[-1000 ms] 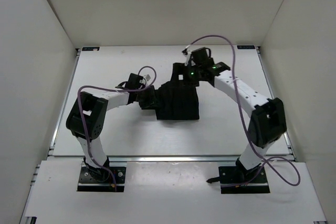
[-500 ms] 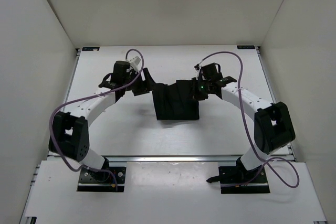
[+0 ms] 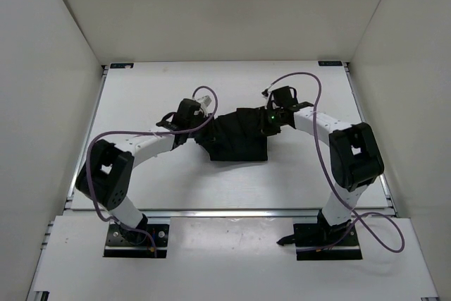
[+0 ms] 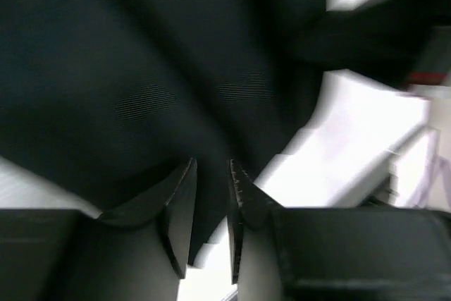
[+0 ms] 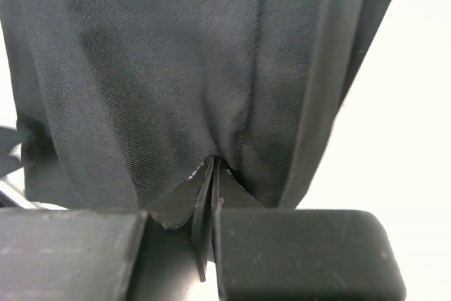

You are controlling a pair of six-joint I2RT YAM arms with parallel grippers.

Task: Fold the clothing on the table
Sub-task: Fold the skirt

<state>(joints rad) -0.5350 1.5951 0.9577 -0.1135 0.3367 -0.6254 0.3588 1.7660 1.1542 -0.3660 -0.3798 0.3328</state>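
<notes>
The right gripper [image 5: 213, 163] pinches a fold of the black clothing [image 3: 238, 139] on the table [image 3: 296, 181]. The left gripper [image 4: 211, 174] stands narrow against its edge; grip cannot be told

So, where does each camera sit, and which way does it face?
Top external: above and behind the bases, facing down at the table and the clothing; left arm and right arm show whole.
Left wrist: on the left arm, facing along the left jaws, narrowly apart, into the clothing.
Right wrist: on the right arm, facing along the right jaws, shut on a fold.
Shared: every view shows the clothing.
</notes>
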